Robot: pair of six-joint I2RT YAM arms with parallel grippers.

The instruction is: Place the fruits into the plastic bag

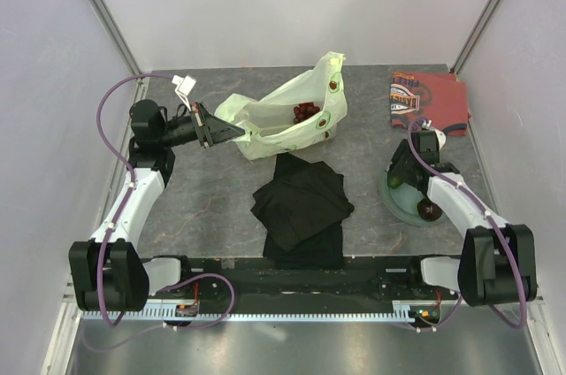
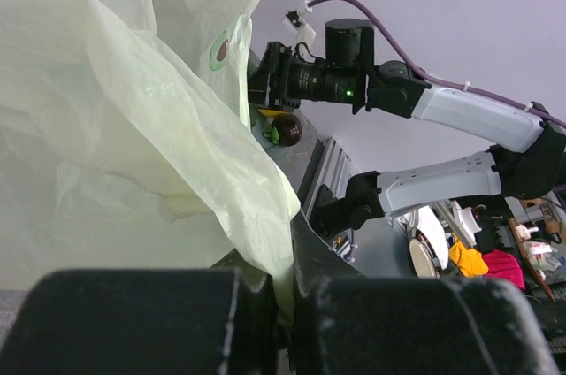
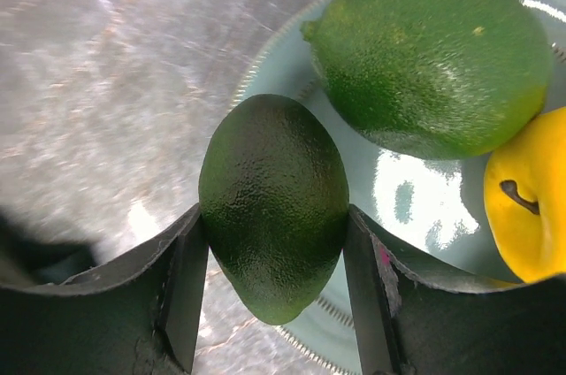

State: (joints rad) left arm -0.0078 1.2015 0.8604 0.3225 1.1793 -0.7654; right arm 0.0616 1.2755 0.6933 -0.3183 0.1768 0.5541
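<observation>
The pale yellow-green plastic bag (image 1: 283, 114) lies at the back middle of the table, with a dark red grape bunch (image 1: 306, 111) inside it. My left gripper (image 1: 232, 133) is shut on the bag's left edge (image 2: 106, 127), and film is pinched between its jaws (image 2: 287, 304). My right gripper (image 3: 274, 251) is over the grey-green plate (image 3: 407, 189), and its pads touch both sides of a dark green fruit (image 3: 274, 202). A larger green fruit (image 3: 429, 61) and a yellow fruit (image 3: 531, 207) lie beside it on the plate. A dark maroon round fruit (image 1: 431, 210) sits at the plate's near side.
A folded black cloth (image 1: 301, 202) lies in the middle near the front edge. A red-orange patterned cloth (image 1: 429, 101) is at the back right. White walls close in the table on three sides.
</observation>
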